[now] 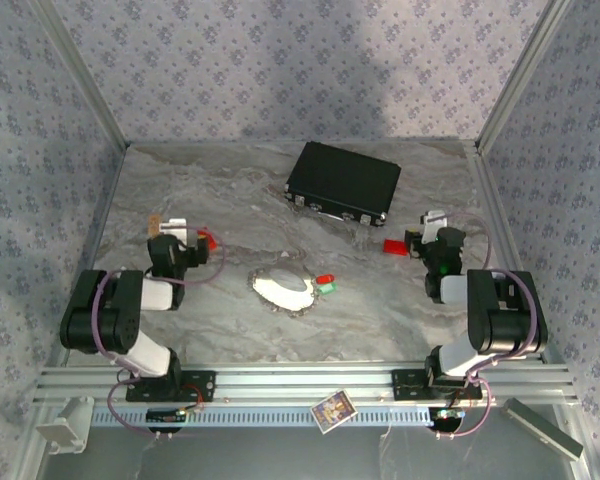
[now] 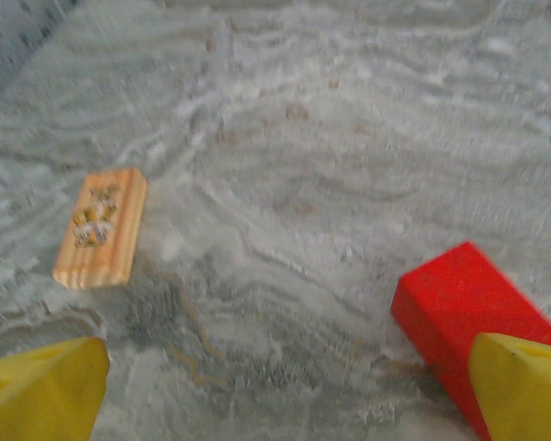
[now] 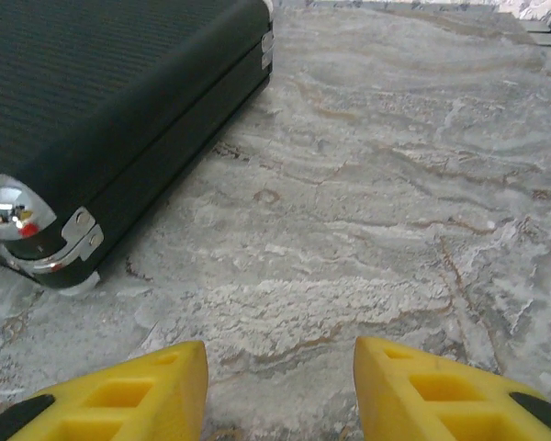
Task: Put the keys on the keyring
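**Plainly loose: keys lie beside the keyring, both jaws released**

Over on the left, the left arm [image 1: 120, 310] is folded over its base. Its elbow points out toward the left wall and its wrist is turned to the far side of the desk [image 1: 380, 330]. Its jaws are released. In the left wrist view the two yellow fingertips [image 2: 41, 390] stand at opposite bottom corners with bare marble between them, and the frame edge cuts both off. A small wooden block [image 2: 101, 228] lies flat beyond the left fingertip, apart from it. A red block [image 2: 455, 308] lies by the right fingertip with its near end hidden behind it, so I cannot tell whether the two touch. That view is blurred, and the print on the wooden block cannot be read.

Near the middle of the desk the keyring [image 1: 282, 290] lies flat, a silvery chain in an oval loop. Just off its right end are the keys, side by side. The red key [image 1: 326, 279] is the farther one and the green key [image 1: 327, 290] the nearer. They are too small to tell whether they touch the chain or are threaded on it. Beyond them, toward the far wall, a black case [image 1: 342, 182] lies closed.

On the right, the right arm [image 1: 490, 310] is folded in the same way, its wrist toward the far side. These jaws are released as well. The yellow fingertips [image 3: 138, 395] stand apart at the bottom of the right wrist view, over bare desk. The frame cuts the case off at the left of that view. A small red piece [image 1: 395, 246] sits just left of this wrist, and I cannot make out what it is joined to.
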